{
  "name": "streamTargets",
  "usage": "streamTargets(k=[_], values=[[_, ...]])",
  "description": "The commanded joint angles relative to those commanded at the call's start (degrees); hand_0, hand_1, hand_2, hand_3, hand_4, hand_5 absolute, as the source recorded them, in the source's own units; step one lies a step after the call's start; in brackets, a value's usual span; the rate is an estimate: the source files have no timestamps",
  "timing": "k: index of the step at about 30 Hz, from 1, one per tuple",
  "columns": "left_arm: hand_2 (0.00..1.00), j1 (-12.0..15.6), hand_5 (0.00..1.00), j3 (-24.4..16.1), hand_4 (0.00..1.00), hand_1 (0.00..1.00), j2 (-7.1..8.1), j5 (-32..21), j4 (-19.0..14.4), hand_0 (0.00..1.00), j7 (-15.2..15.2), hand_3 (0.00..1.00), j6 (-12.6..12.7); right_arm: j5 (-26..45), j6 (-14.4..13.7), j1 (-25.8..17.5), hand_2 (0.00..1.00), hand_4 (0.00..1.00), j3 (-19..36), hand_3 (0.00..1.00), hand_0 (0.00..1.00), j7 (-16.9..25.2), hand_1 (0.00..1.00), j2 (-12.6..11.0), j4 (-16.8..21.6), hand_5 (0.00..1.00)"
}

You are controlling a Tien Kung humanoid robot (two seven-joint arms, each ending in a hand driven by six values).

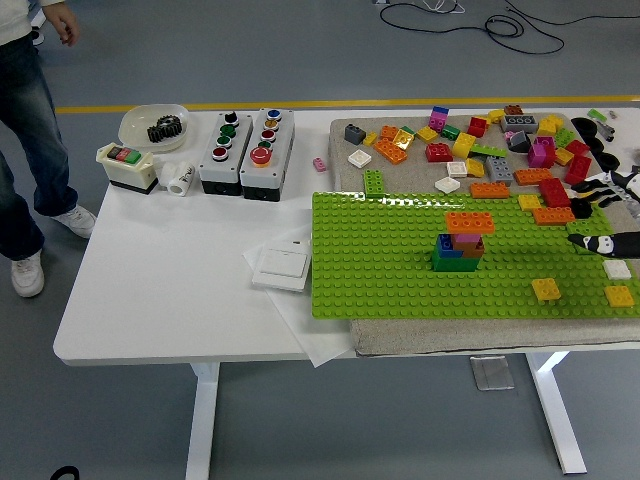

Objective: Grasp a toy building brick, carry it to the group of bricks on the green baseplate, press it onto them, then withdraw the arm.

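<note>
Brick stack point(460, 243) stands on green baseplate point(390, 260).

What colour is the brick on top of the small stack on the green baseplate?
Orange brick, clearest in the head view.

Layout across the table point(150, 310), baseplate point(400, 290) sitting toward the right edge.

Standing near the baseplate's middle, a stack of bricks point(460, 245); lying behind the baseplate along the far edge, loose bricks point(480, 150). Sitting left of those, two button boxes point(247, 152), then a switch box point(127, 166) before a bowl point(152, 126) near the far left corner. Resting left of the baseplate, a wall switch point(282, 266) on paper. Reaching in at the right edge, right hand point(605, 215).
</note>
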Motion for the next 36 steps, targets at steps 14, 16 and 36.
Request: streamTargets(k=[14,16,36], values=[[0.797,-0.15,0.607,0.09,0.693,0.820,0.13,0.00,-0.03,0.820,0.28,0.612,-0.36,-29.78,3.55,3.13,0.693,0.945,-5.65,0.713,0.593,-5.15,0.619,0.87,0.37,0.137],[0.796,-0.17,0.607,0.04,0.693,0.820,0.14,0.00,-0.04,0.821,0.34,0.613,-0.40,-33.05,3.40,3.55,0.693,0.955,-6.06,0.720,0.593,-5.32,0.616,1.05,0.00,0.152],[0.797,-0.18,0.607,-0.14,0.693,0.820,0.13,0.00,-0.11,0.822,0.32,0.612,-0.51,-27.76,5.52,7.01,0.635,0.848,-8.98,0.632,0.572,-6.30,0.596,3.06,-3.35,0.228]])
